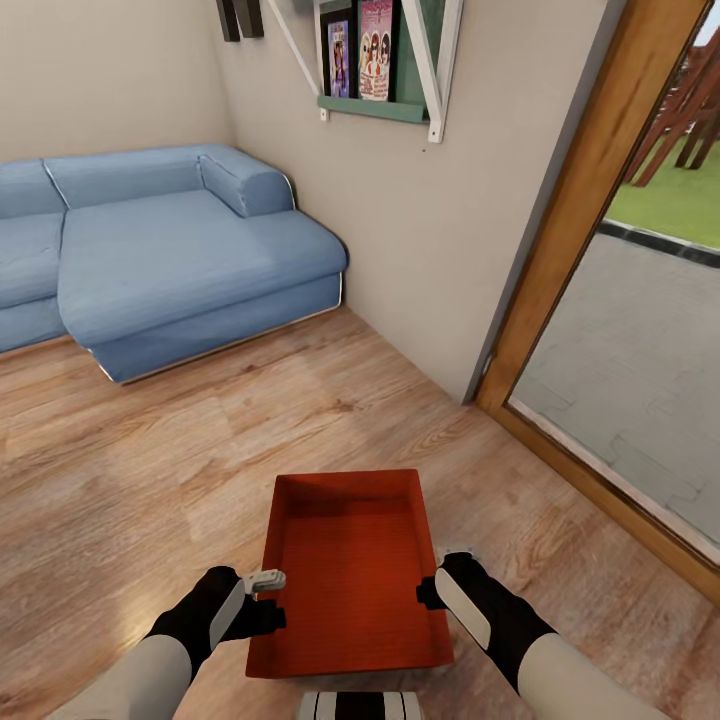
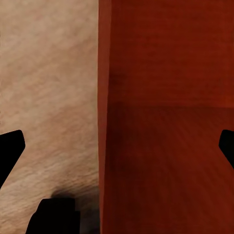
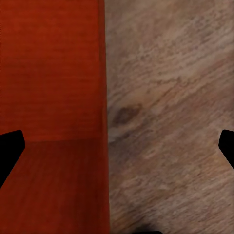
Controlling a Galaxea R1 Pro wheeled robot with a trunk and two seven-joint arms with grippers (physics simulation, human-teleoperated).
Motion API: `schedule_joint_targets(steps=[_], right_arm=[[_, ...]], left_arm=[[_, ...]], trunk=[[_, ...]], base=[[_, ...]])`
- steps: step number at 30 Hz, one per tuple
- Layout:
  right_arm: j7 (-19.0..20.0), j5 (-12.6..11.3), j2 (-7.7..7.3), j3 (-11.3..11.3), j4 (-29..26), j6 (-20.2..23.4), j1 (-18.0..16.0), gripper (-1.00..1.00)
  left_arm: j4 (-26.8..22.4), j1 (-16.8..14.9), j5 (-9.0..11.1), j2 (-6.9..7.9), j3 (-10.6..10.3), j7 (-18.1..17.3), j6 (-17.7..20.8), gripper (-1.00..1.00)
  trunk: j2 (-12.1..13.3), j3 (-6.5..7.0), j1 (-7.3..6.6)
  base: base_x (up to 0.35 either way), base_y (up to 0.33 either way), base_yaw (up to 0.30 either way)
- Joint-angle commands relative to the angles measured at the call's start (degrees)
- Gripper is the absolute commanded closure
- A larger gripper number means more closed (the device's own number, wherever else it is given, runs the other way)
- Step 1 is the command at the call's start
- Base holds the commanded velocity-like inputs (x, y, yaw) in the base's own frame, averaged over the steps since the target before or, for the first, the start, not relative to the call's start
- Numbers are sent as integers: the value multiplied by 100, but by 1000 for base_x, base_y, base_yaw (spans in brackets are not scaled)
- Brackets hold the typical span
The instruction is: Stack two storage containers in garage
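My jaws are standing wide apart on both sides, each pair straddling one long wall of the orange-red storage container [image 1: 352,570]. My left gripper [image 1: 262,597] is sitting at the container's left wall and my right gripper [image 1: 436,578] at its right wall. In both wrist views one fingertip [image 2: 10,146] is lying over the wood and the other over the ribbed bottom, and neither is pressing on the wall [image 2: 102,117] running between them. I am seeing the same in the right wrist view, the container [image 3: 51,112] lying beside bare planks. The container is resting on the light wood plank floor [image 1: 140,470] of the living room, well apart from the blue sectional sofa [image 1: 160,255] and near the wood-framed glass door [image 1: 585,210].
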Motion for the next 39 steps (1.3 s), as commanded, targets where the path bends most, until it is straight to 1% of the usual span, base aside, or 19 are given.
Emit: schedule_joint_targets(steps=[1,20,22,39], right_arm=[[-56,-60,-3,26,-6,7,-5,-100],[-55,-61,-3,27,-6,-2,-5,-100],[-55,-60,-3,27,-6,-2,-6,-100],[-55,-60,-3,27,-6,-2,-5,-100]], left_arm=[[-8,-1,22,-3,32,3,31,-100],[-8,-1,22,-2,32,2,31,-100],[-8,-1,22,-3,32,6,31,-100],[-8,-1,65,-2,75,-55,31,-100]], trunk=[[-2,-4,-1],[-2,-4,-1],[-82,-40,43],[-82,-40,43]], base=[[0,0,0],[0,0,0],[0,0,0],[0,0,0]])
